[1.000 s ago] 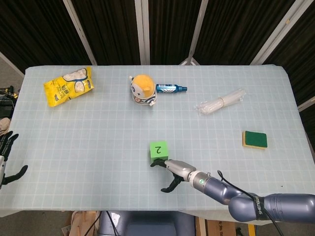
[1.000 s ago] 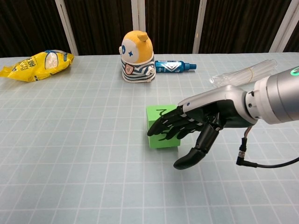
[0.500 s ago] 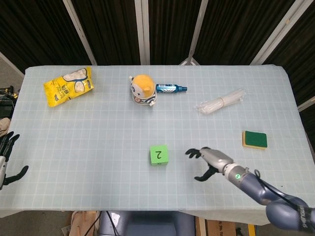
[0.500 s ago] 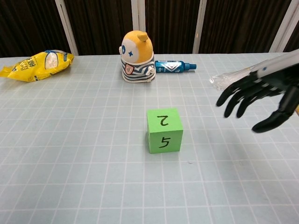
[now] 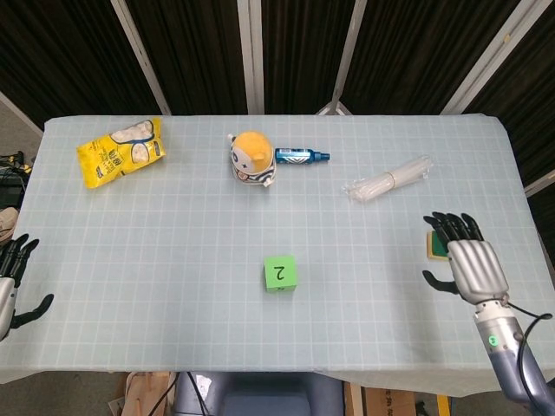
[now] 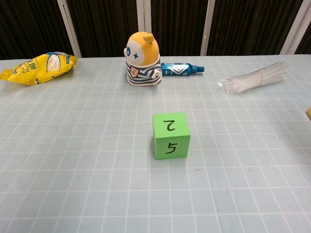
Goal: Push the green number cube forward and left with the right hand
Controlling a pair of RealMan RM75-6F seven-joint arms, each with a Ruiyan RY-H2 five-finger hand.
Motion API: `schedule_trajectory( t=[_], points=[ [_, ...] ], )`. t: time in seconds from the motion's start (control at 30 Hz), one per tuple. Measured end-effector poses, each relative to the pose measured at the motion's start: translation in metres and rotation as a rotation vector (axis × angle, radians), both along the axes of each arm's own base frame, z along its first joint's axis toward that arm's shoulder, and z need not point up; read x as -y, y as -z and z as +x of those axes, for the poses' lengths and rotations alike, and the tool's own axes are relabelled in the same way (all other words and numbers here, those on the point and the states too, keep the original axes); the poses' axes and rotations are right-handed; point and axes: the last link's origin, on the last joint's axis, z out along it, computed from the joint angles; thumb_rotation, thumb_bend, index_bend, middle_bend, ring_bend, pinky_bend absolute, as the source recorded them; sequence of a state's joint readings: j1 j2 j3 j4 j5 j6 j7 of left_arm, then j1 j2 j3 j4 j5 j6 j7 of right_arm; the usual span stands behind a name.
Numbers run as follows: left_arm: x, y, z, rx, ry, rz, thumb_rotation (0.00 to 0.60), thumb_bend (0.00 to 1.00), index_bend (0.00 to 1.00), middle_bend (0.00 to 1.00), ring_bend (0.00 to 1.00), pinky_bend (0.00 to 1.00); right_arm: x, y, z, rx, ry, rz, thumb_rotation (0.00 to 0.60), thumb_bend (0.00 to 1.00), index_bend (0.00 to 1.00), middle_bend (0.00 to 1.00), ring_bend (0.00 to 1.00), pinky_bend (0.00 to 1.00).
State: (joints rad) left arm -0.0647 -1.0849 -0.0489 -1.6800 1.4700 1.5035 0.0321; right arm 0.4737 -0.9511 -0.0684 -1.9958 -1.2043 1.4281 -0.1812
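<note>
Cube (image 5: 279, 272) sits alone mid-table, well left of my right hand (image 5: 469, 260), which hovers over the sponge (image 5: 434, 245), fingers spread, holding nothing.

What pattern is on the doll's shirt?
Dark and white stripes with a small badge on the doll; the chest view shows it best.

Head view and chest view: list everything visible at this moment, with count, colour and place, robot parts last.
number cube: one, green, "2" on top, "5" on near face, centre of table
snack bag: one, yellow, far left
toy figure: one, yellow head, striped body, far centre
bottle: one, blue, lying just right of the toy
plastic-wrapped bundle: one, clear, far right
sponge: one, green on yellow, right edge, partly behind the right hand
table: one, pale grid cover
left hand: open, off the table's left edge
right hand: open, near right edge, over the sponge
</note>
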Motion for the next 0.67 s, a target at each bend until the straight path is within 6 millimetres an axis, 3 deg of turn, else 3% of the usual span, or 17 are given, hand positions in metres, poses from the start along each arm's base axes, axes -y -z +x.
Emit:
schedule_trajectory(
  t=[0.13, 0.27, 0.4, 0.67],
  points=[
    [0.000, -0.001, -0.001, 0.003, 0.000, -0.001, 0.600, 0.34, 0.03, 0.00, 0.00, 0.00, -0.043, 0.007, -0.019, -0.032, -0.073, -0.087, 0.600, 0.28, 0.13, 0.12, 0.08, 0.00],
    [-0.001, -0.002, -0.001, 0.009, 0.003, 0.001, 0.600, 0.34, 0.03, 0.00, 0.00, 0.00, -0.074, 0.016, -0.038, -0.068, -0.105, -0.139, 0.600, 0.28, 0.13, 0.11, 0.07, 0.00],
    [-0.003, -0.003, -0.003, 0.015, 0.011, 0.000, 0.600, 0.34, 0.03, 0.00, 0.00, 0.00, -0.089, 0.023, -0.050, -0.144, -0.102, -0.149, 0.600, 0.28, 0.12, 0.09, 0.06, 0.00],
    [-0.003, -0.001, -0.003, 0.007, 0.031, 0.000, 0.600, 0.34, 0.03, 0.00, 0.00, 0.00, -0.096, 0.025, -0.062, -0.265, -0.044, -0.186, 0.600, 0.28, 0.12, 0.09, 0.06, 0.00]
  ],
)
